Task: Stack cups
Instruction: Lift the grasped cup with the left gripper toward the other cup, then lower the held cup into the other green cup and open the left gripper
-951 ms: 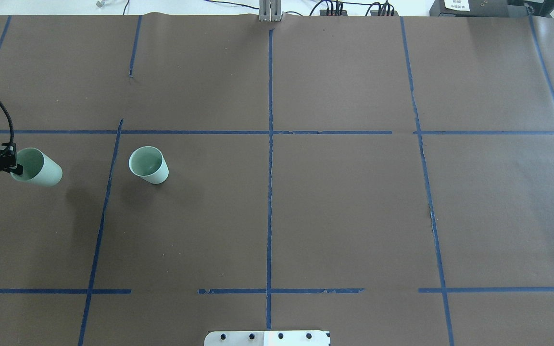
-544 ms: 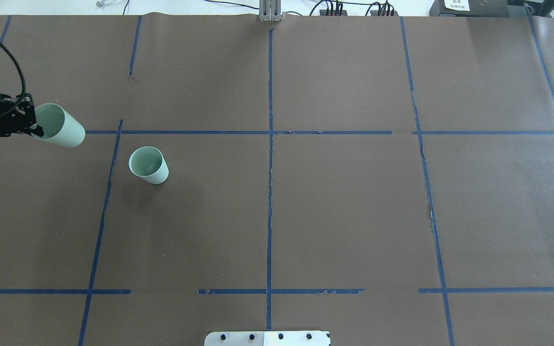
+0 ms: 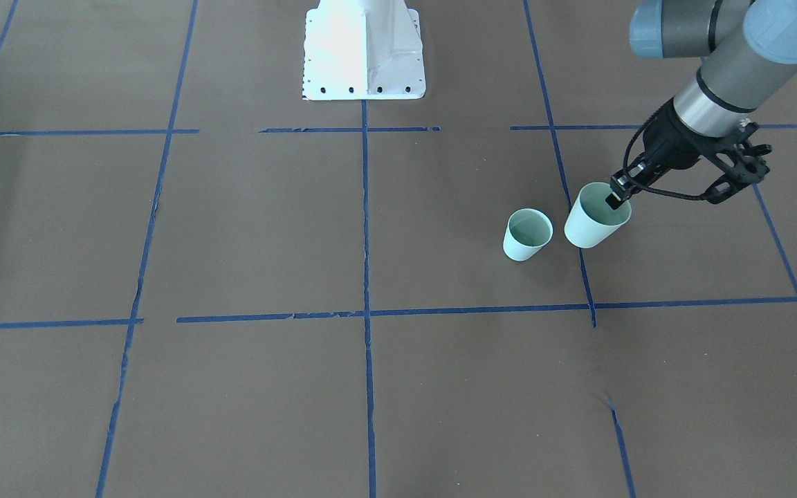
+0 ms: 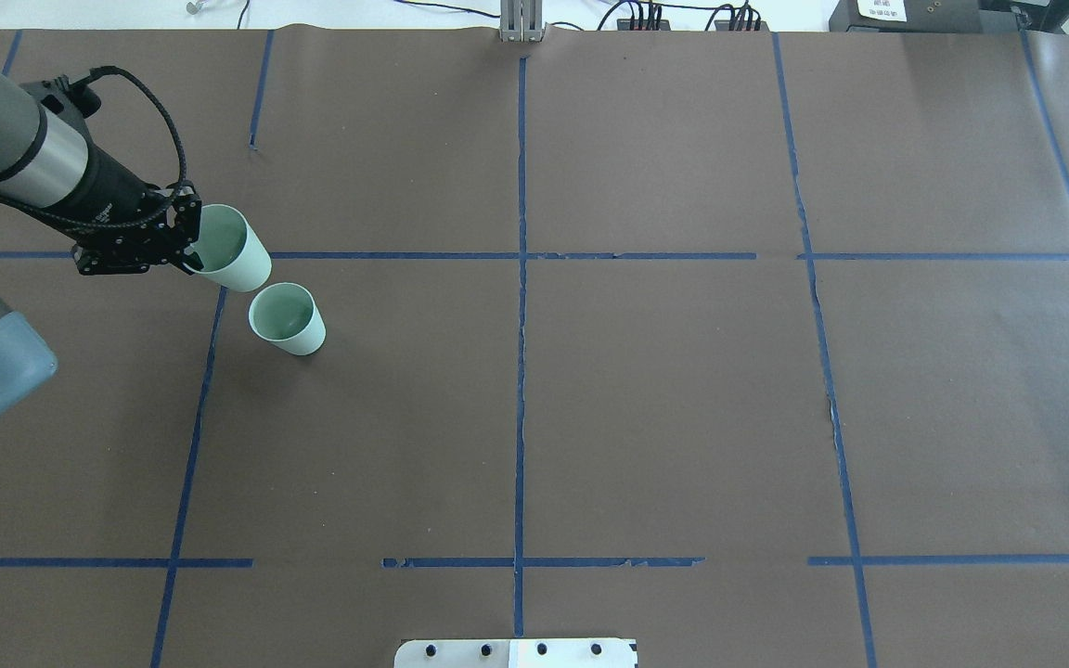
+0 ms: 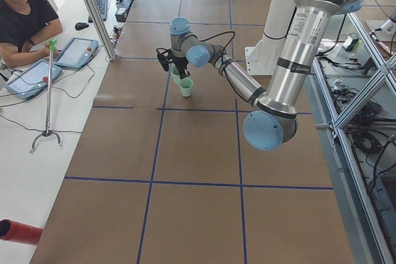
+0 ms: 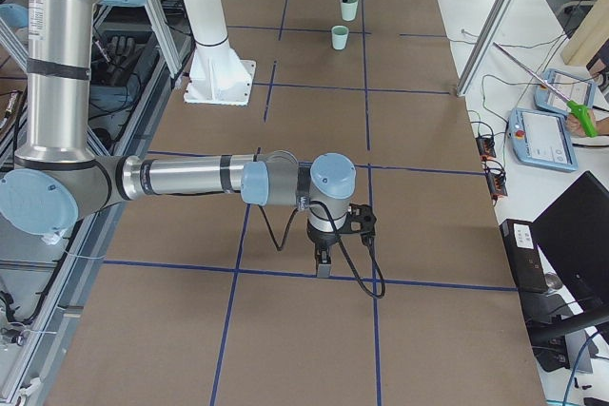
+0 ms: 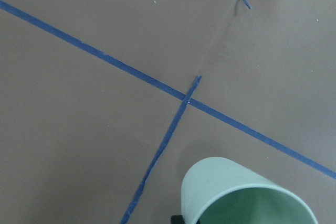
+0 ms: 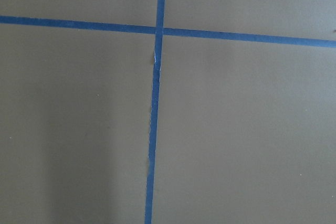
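Left gripper point(image 4: 193, 256) pinches the carried cup point(image 4: 247, 264) by its rim, standing cup point(image 4: 286, 318) at five o'clock; nesting calls for centring above, then lowering

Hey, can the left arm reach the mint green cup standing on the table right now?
Probably yes. The left gripper, gripping the other pale mint-green tapered cup by its rim, hangs right beside the standing pale mint-green cup, which is upright and open-mouthed with nothing over it.

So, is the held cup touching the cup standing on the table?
Apart. The front-facing view shows a strip of table between the held cup and the standing cup.
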You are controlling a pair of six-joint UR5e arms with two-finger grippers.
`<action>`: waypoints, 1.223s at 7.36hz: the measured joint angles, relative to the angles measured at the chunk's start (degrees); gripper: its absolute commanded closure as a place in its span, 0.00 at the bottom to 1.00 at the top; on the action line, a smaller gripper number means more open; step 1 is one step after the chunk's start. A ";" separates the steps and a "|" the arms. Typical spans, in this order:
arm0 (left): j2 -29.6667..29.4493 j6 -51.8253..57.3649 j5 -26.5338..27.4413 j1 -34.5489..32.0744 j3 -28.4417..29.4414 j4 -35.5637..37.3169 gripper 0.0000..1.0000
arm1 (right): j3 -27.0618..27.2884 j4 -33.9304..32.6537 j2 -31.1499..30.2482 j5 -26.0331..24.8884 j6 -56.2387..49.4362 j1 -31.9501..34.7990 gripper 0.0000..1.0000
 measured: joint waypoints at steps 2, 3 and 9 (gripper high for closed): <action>-0.34 -0.96 1.34 1.87 0.27 0.05 1.00 | 0.02 0.00 0.00 -0.02 0.00 0.00 0.00; -0.34 -1.02 1.50 2.74 0.48 0.04 1.00 | 0.02 0.00 0.00 -0.02 0.00 0.00 0.00; -0.53 -0.97 1.53 4.16 1.34 -0.06 1.00 | 0.02 0.03 0.00 0.05 0.00 0.00 0.00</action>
